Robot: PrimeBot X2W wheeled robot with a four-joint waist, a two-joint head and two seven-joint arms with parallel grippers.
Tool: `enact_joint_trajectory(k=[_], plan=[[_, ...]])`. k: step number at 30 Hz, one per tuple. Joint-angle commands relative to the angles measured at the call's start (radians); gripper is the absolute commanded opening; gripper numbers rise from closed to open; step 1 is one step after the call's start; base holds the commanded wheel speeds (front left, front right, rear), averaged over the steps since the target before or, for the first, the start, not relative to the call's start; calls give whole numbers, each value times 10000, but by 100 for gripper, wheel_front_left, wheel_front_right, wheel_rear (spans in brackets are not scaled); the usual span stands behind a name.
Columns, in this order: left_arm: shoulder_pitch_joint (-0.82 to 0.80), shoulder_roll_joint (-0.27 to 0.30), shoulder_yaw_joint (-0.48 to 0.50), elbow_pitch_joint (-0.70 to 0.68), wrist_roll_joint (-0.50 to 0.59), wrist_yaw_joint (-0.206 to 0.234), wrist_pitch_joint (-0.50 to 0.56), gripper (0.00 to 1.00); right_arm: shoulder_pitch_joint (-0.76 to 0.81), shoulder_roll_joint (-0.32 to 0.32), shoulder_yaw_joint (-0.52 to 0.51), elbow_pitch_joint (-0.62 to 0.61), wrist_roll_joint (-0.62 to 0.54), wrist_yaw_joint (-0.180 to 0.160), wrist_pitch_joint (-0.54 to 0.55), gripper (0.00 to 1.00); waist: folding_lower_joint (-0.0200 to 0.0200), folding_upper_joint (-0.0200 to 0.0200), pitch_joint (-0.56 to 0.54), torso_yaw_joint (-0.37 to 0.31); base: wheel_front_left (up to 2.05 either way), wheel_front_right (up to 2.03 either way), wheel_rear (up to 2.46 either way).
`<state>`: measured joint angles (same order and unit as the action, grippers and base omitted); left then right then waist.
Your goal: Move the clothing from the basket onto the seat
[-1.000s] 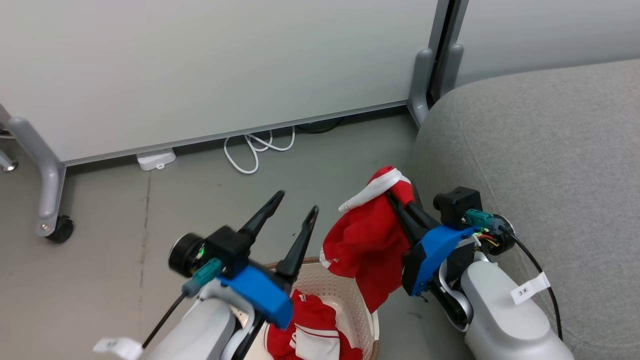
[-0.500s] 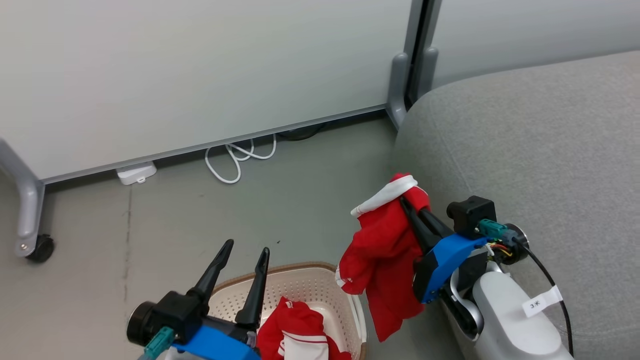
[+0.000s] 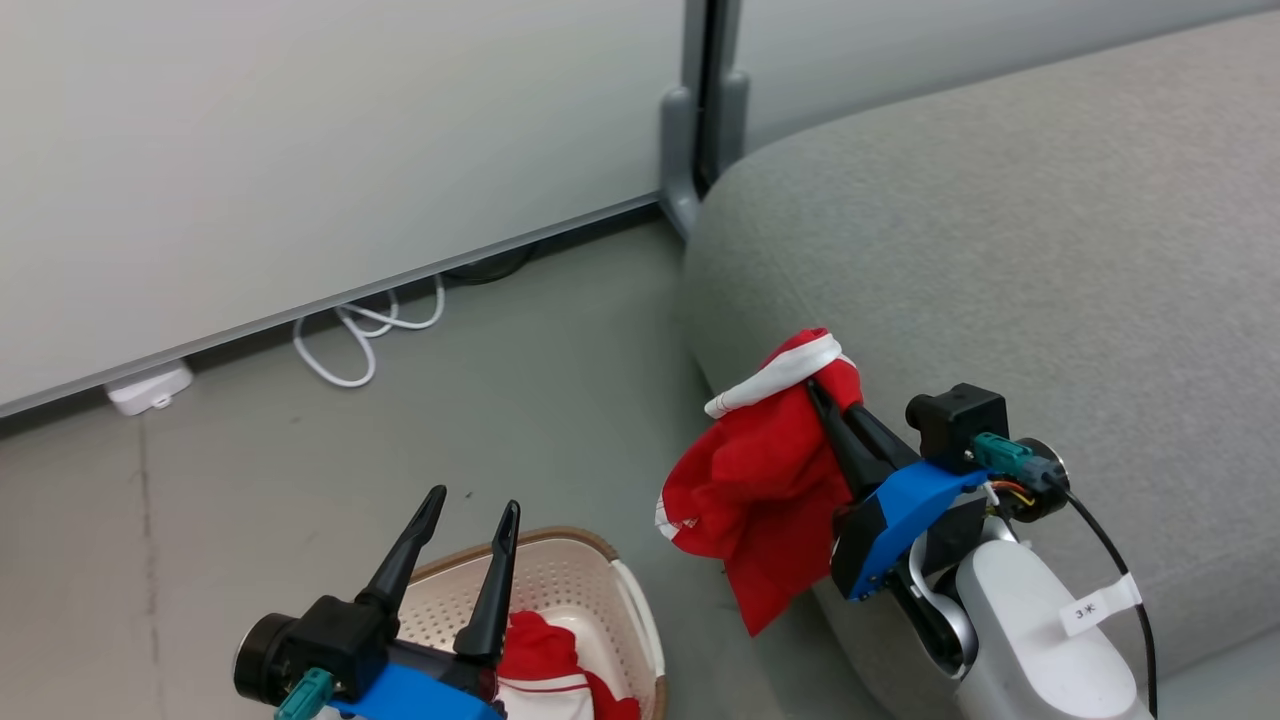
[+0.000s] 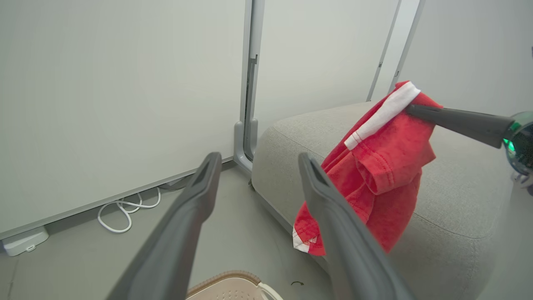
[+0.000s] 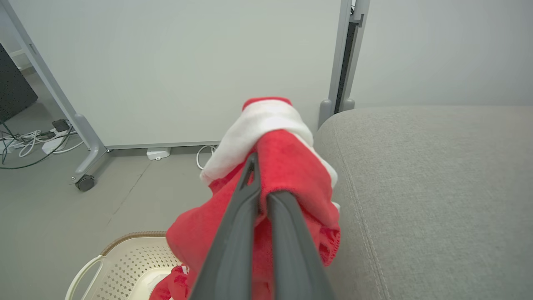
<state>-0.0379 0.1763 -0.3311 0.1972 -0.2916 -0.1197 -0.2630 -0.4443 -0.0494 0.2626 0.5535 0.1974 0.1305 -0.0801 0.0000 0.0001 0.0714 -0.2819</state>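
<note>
To the right of my right gripper (image 3: 813, 386), the seat (image 3: 1000, 230) lies broad and bare on top. Its rounded side stands close beside the red garment (image 3: 750, 490) hanging from it. Ahead of my left gripper (image 3: 475, 500), open floor (image 3: 250, 470) runs to the partition wall (image 3: 300, 150), with a white cable (image 3: 362, 322) looped at its foot.

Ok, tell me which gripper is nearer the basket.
Left. The left gripper hovers over the basket; the right gripper, clamping a red garment, is off by the sofa.
</note>
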Motion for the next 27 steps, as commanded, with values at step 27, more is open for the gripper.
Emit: enact_joint_trajectory(k=[27], plan=[[-54, -32, 375, 4, 352, -107, -27, 100, 734, -16, -351, -801, 202, 5, 70, 0, 0, -1, 316, -2144, 0, 0, 0]])
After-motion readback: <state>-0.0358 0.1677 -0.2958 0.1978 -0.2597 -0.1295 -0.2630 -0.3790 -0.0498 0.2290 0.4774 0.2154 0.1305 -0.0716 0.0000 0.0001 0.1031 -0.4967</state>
